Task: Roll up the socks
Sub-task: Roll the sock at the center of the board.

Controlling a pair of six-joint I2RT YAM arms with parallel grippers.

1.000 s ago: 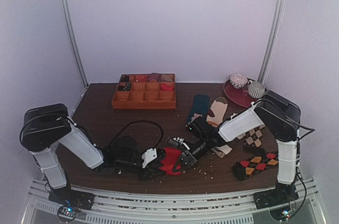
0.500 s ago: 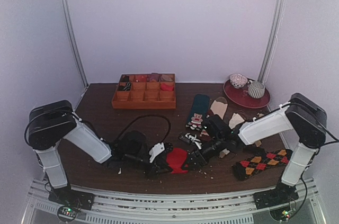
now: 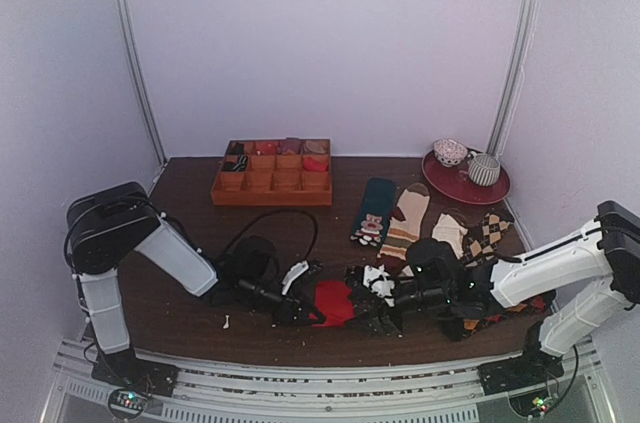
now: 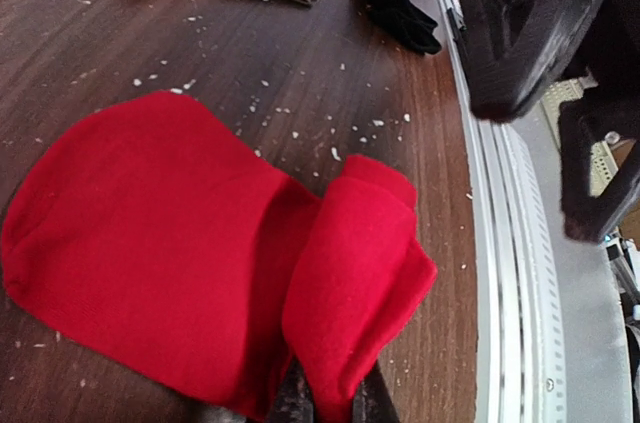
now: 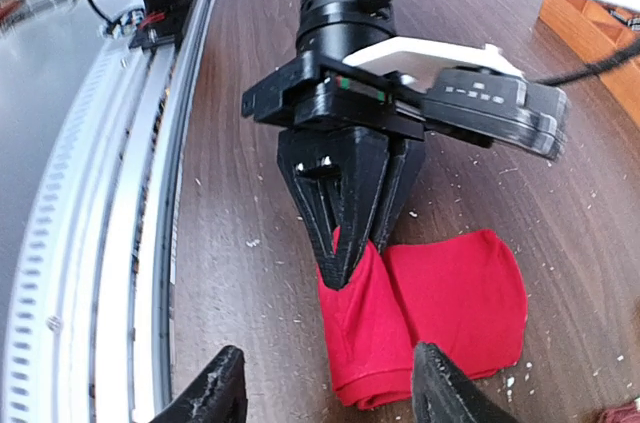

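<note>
The red socks (image 3: 337, 303) lie near the table's front edge, part flat and part folded over. In the left wrist view the flat part (image 4: 150, 223) spreads left and the folded flap rises on the right. My left gripper (image 3: 303, 314) is shut on that fold; the right wrist view shows its black fingers (image 5: 352, 213) pinching the red cloth (image 5: 450, 298). My right gripper (image 3: 368, 311) is open, just right of the socks and not touching them; its fingertips (image 5: 218, 395) frame the bottom of its own view. Small white specks show on the table.
An orange compartment tray (image 3: 272, 181) stands at the back. A red plate (image 3: 465, 183) with cups is back right. A teal bear sock (image 3: 373, 211), a cream sock (image 3: 407, 215) and argyle socks (image 3: 490, 233) lie right of centre. A black cable (image 3: 268, 233) loops left. Metal rail (image 3: 320, 373) runs along the front.
My right gripper has risen a little and backed off the socks. My left gripper and the socks have shifted slightly right.
</note>
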